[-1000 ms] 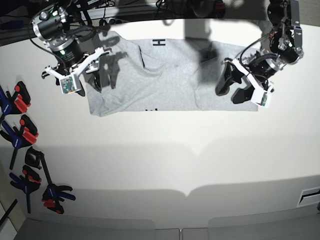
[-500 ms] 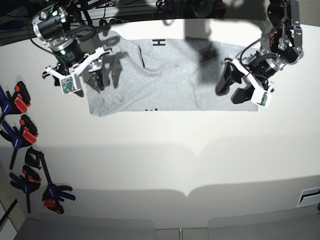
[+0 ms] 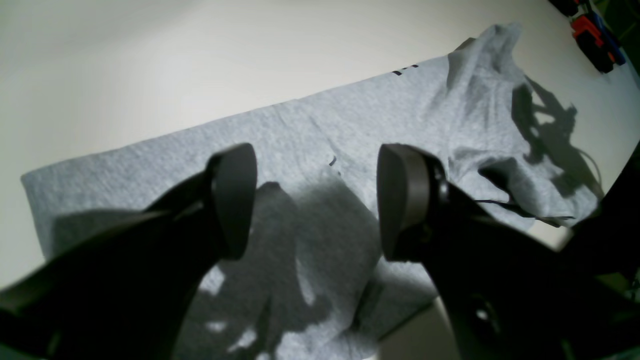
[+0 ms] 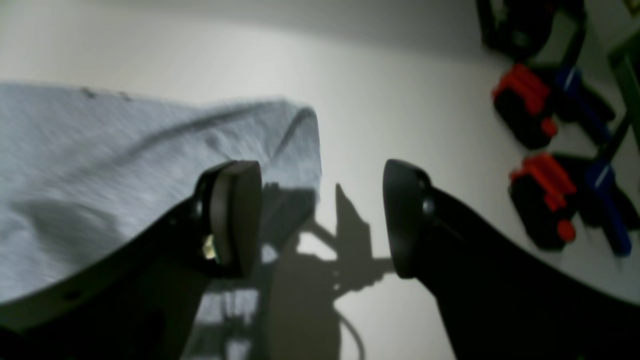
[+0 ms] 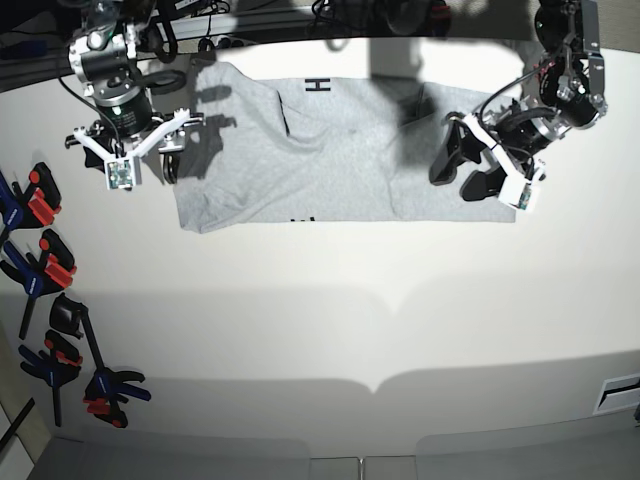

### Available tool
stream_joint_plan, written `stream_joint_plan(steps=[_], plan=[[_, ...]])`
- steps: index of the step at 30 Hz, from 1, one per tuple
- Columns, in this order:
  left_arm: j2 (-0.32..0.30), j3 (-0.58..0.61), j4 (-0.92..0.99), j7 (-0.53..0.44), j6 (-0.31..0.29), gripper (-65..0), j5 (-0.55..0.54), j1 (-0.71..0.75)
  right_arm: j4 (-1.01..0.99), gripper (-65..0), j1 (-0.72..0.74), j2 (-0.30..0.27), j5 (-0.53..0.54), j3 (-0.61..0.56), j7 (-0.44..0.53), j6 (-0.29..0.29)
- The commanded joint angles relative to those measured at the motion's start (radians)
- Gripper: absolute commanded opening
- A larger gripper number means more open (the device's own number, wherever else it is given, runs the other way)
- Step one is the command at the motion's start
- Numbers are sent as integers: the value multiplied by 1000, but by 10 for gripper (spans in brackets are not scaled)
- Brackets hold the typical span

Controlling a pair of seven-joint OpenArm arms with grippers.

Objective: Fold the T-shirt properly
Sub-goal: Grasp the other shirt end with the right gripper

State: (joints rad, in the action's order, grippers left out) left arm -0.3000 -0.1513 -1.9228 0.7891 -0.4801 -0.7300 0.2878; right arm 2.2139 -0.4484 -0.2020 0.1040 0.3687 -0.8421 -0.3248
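The light grey T-shirt (image 5: 330, 150) lies folded into a wide band at the back of the white table, with black letters showing at its far edge (image 5: 318, 85). My right gripper (image 5: 165, 162) is open and empty, just above the shirt's left end; in the right wrist view (image 4: 320, 215) the shirt's corner (image 4: 150, 150) lies under its left finger. My left gripper (image 5: 462, 173) is open and empty over the shirt's right part. The left wrist view (image 3: 317, 205) shows the grey cloth (image 3: 350, 130) below it, not touched.
Several red, blue and black clamps (image 5: 45, 270) lie along the table's left edge, and they also show in the right wrist view (image 4: 545, 115). The white table (image 5: 330, 320) stretches in front of the shirt. Cables and dark gear run along the back edge.
My right gripper has drawn back left and up, from over the shirt's left part to its left edge. My left gripper has shifted slightly up. The shirt has not moved.
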Motion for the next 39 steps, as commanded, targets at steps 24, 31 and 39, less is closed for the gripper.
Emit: stream_joint_plan(steps=[24,31,39], plan=[[-16,-3,-20,2,-5,-286,-23,-5,-679,-293,334,-8,389,229,-322,-230],[-16,-3,-20,2,-5,-286,-23,-5,-694,-293,335,-5,398,220,-274,-233],[-16,-3,-20,-5,-5,-286,-23,-5,-694,-293,335,68,397,200,-296,-233]])
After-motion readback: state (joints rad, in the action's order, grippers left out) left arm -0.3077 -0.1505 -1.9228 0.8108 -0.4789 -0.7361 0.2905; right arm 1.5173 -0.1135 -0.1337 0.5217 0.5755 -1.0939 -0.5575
